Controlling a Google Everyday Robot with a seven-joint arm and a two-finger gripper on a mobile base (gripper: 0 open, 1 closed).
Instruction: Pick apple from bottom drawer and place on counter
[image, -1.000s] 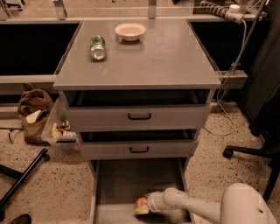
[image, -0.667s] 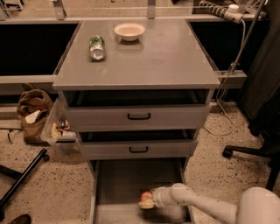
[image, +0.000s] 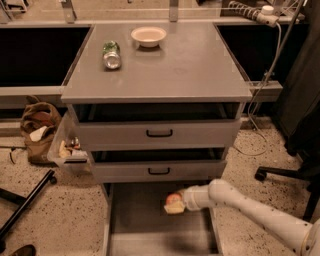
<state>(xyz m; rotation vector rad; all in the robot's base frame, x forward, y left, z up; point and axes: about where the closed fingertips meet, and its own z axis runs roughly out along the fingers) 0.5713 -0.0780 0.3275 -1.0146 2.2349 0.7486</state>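
The bottom drawer (image: 145, 235) is pulled out under the two handled drawers. My gripper (image: 175, 204) is shut on the apple (image: 173, 199), red with yellowish patches, and holds it over the drawer floor near the cabinet front. My white arm reaches in from the lower right. The grey counter (image: 185, 70) lies above, with a cream bowl and a green-labelled can on it.
A cream bowl (image: 148, 35) and a can (image: 111, 54) lying on its side sit at the back left of the counter. A brown bag (image: 39, 129) and a clear bin (image: 69, 149) stand left of the cabinet. A chair base (image: 285, 175) stands at the right.
My gripper has lifted the apple and drawn it right and back toward the cabinet front. The arm has swung further right.
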